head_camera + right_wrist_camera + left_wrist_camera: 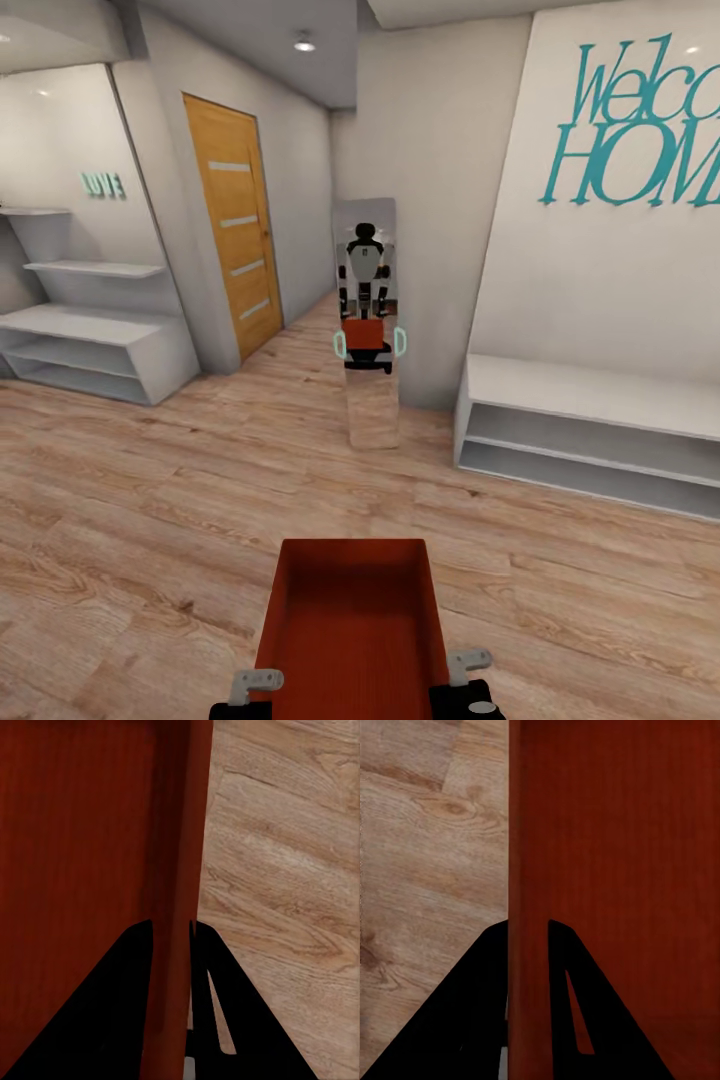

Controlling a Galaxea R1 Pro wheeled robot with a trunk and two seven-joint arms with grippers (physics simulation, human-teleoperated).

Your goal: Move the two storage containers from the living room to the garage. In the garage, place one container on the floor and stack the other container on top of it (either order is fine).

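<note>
One orange-red open-top storage container hangs low in front of me in the head view, above light wood plank flooring. My left gripper clamps its left wall and my right gripper clamps its right wall. In the left wrist view the two black fingers of the left gripper straddle the thin upright wall of the container. The right wrist view shows the right gripper pinching the opposite wall of the container the same way. The bin is empty inside.
A tall mirror leans against the wall corner ahead and reflects me with the bin. A wooden door lies ahead-left, white shelves stand at the left, and a low white shelf bench stands at the right under teal lettering.
</note>
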